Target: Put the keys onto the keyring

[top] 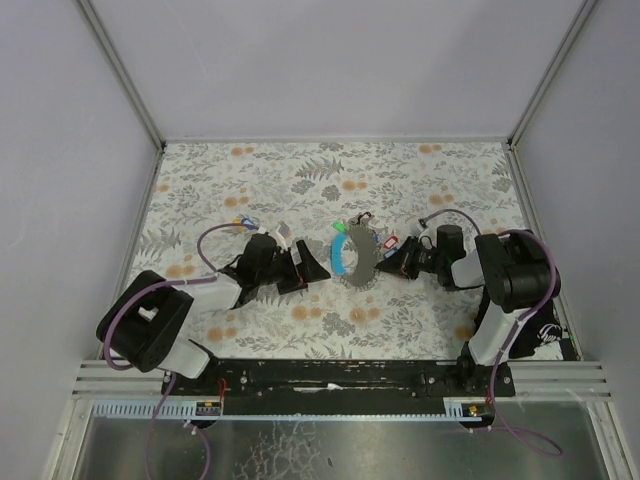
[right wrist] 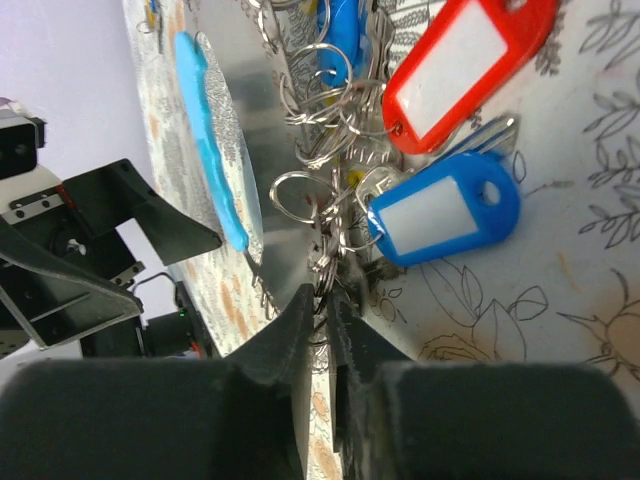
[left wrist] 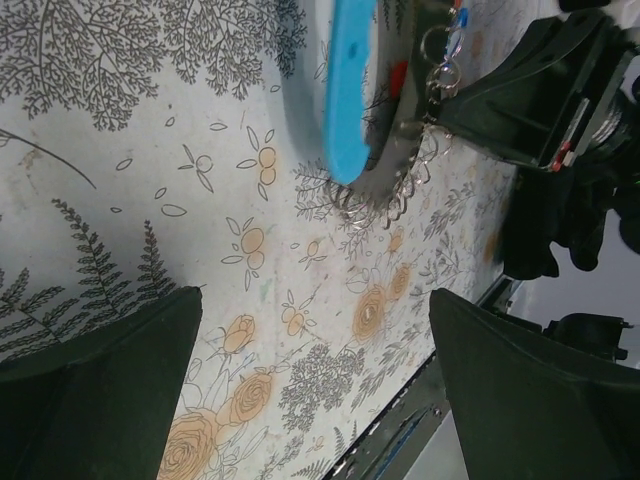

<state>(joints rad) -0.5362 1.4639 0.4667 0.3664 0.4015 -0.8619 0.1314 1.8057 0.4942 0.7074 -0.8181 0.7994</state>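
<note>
The keyring [right wrist: 318,100], a cluster of thin silvery metal rings with a curved light-blue strap [right wrist: 205,150] and a flat grey tag [right wrist: 265,130], lies on the floral-patterned bench [right wrist: 560,300] directly ahead of the right claw [right wrist: 325,295]. That claw's fingers are pressed together, pinching thin wire rings at the near edge of the bunch. Just beyond its tips, to one side, a key with an oblong blue plastic cap [right wrist: 445,210] and another with a red cap [right wrist: 460,60] touch the rings and appear to be hung on them. The left claw [left wrist: 315,300] is spread wide and empty. It faces the strap from the opposite side, near it but not touching. Loose keys with blue and yellow caps [top: 243,222] are seen beyond the left claw, on its side away from the keyring.

The step in hand is judged to be steadying the ring. The pinch is best placed on a single ring, so that a coil end is exposed toward the left claw. The bunch should be held low. A loose key is best gripped by its cap, with its hole presented to the coil gap.
</note>
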